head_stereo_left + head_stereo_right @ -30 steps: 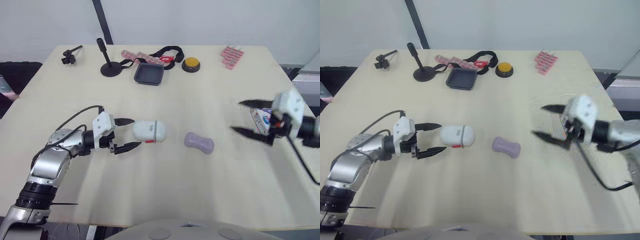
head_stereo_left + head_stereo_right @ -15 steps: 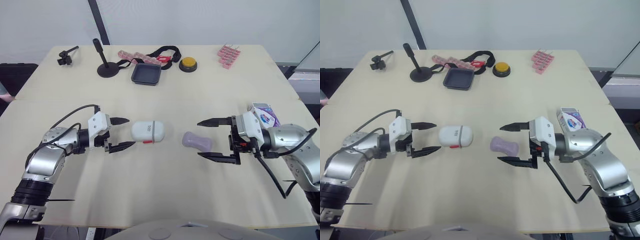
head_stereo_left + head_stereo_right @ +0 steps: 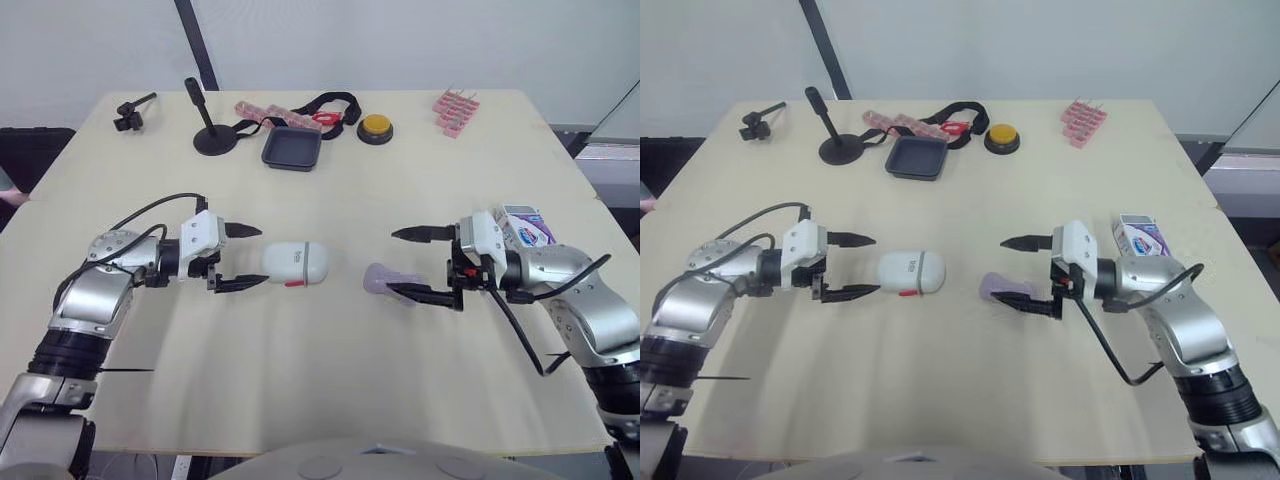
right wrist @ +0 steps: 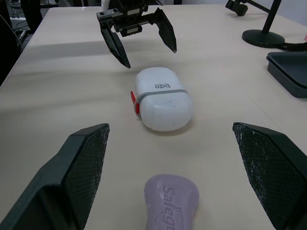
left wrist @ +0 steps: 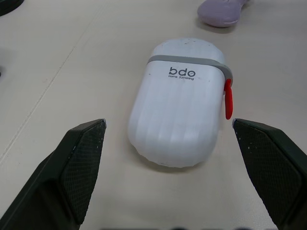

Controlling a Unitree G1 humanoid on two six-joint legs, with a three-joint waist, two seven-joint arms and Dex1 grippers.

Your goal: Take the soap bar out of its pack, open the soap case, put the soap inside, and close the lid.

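From the head: in the middle of the pale wooden table (image 3: 330,400), a lilac, peanut-shaped soap bar (image 3: 386,280), out of its white-and-purple cardboard pack (image 3: 527,226) far to the right. Lying flat, long way running left to right, one end aimed at the closed white oval plastic soap case (image 3: 296,263). Right gripper (image 3: 395,262) spread wide, gripping nothing, with its fingers still above the soap. Left gripper (image 3: 260,256) spread wide too, just beside the case.

From the left wrist: case (image 5: 184,122) lying long way straight ahead, grey-banded end and red tab (image 5: 229,101) farthest off. Fingers (image 5: 84,158) well apart, touching nothing.

From the right wrist: soap (image 4: 171,201) close in, pointing on toward the case (image 4: 162,98). Best to slide in as far as the thin middle, then squeeze softly. Probably slippery, so no hard pinch.
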